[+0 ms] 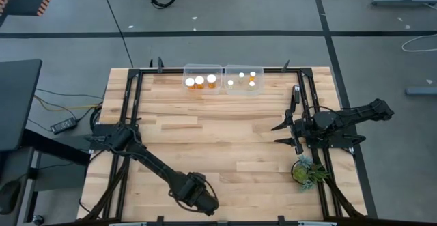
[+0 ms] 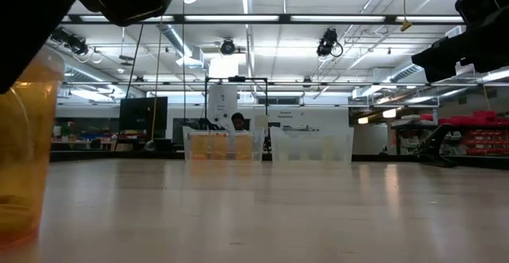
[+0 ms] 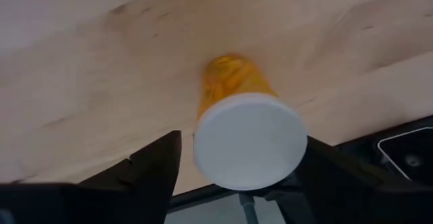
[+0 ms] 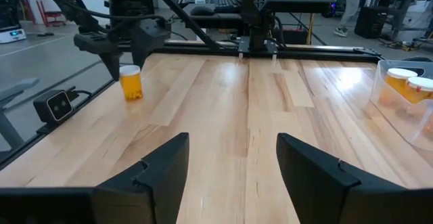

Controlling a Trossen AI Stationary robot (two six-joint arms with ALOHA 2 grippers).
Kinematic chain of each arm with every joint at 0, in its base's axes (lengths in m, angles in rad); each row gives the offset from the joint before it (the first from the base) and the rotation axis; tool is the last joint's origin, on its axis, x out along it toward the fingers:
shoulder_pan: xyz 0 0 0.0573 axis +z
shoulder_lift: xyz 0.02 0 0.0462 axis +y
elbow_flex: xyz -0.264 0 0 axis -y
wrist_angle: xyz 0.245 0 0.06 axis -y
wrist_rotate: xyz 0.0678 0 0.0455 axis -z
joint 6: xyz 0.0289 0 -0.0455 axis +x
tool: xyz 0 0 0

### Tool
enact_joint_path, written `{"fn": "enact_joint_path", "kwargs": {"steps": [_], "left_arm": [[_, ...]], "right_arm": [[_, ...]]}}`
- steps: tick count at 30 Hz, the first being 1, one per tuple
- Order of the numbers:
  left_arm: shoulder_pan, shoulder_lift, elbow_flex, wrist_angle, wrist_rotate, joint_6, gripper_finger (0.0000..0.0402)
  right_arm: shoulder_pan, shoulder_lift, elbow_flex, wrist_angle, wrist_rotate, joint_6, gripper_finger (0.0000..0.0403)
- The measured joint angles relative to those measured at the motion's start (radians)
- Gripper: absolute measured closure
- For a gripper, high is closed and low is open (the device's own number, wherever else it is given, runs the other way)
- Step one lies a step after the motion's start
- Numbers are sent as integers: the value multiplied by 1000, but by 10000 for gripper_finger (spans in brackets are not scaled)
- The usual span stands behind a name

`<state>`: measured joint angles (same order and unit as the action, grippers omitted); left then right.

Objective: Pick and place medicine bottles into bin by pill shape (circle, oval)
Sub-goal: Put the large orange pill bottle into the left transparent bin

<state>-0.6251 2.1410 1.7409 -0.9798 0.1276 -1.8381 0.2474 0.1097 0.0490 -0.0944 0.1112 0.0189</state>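
One medicine bottle (image 3: 233,82), amber with a white round cap (image 3: 249,139), stands upright on its base on the wooden table near the near edge. It also shows in the right wrist view (image 4: 130,83) and close up in the low view (image 2: 28,136). My left gripper (image 3: 242,149) points down over it, open, with one finger on either side of the cap and a gap showing at one side. In the high view my left gripper (image 1: 198,200) hides the bottle. My right gripper (image 1: 281,134) waits open at the table's right side.
Two clear bins stand side by side at the far edge. The left bin (image 1: 203,79) holds three larger-capped bottles and the right bin (image 1: 244,80) several smaller-capped ones. A green plant (image 1: 305,171) sits at the near right. Bare wood lies between the bottle and the bins.
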Motion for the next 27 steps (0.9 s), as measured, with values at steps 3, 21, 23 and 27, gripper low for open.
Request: {"fn": "enact_joint_path", "kwargs": {"steps": [3,21,23,27], "left_arm": [[1,0,0,0,0,15,133],[29,0,0,7,-1,209,189],[35,0,0,6,-3,242,189],[54,0,0,6,-3,302,199]], "right_arm": [[0,0,0,0,0,0,173],[0,0,0,0,0,0,173],[0,0,0,0,0,0,173],[0,0,0,0,0,0,173]]}}
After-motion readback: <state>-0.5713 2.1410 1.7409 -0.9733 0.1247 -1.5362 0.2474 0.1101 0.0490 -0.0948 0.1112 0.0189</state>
